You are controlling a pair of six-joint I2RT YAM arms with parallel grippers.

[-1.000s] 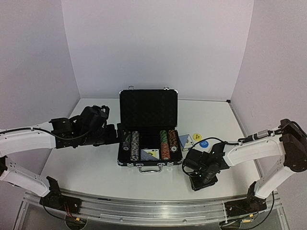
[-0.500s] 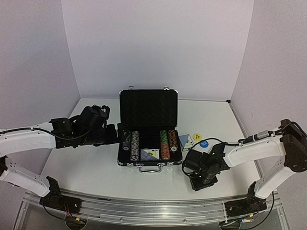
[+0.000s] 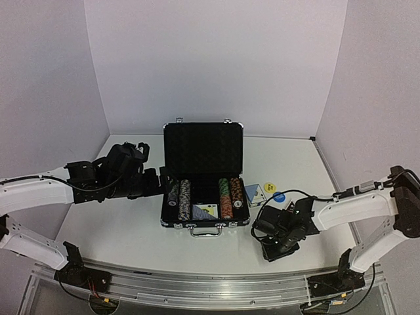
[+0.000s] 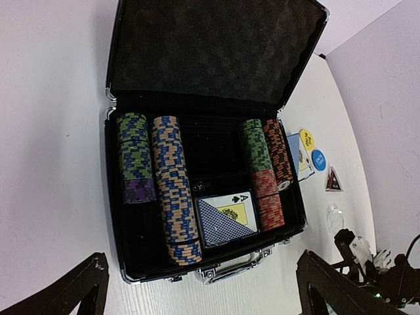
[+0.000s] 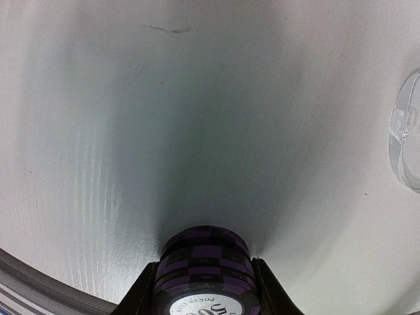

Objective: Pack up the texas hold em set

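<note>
Pinched between the closed-in jaws of the right gripper (image 5: 205, 292): a short stack of purple chips (image 5: 205, 262), low at the white table (image 3: 131, 230), right of the front corner of the black briefcase (image 4: 216, 59); lifted or resting, cannot tell. Nearby, a clear disc (image 5: 407, 131). Lying open mid-table, that briefcase, lid upright, with rows of striped poker chips (image 4: 172, 190) at both sides and a blue-backed deck (image 4: 226, 220) at the front. Outside its right wall: second deck (image 4: 295, 156), yellow disc (image 4: 306, 139), blue disc (image 4: 318, 159), dark triangular button (image 4: 333, 179). Spread wide, holding nothing, at the case's left: left gripper (image 3: 154, 182).
</note>
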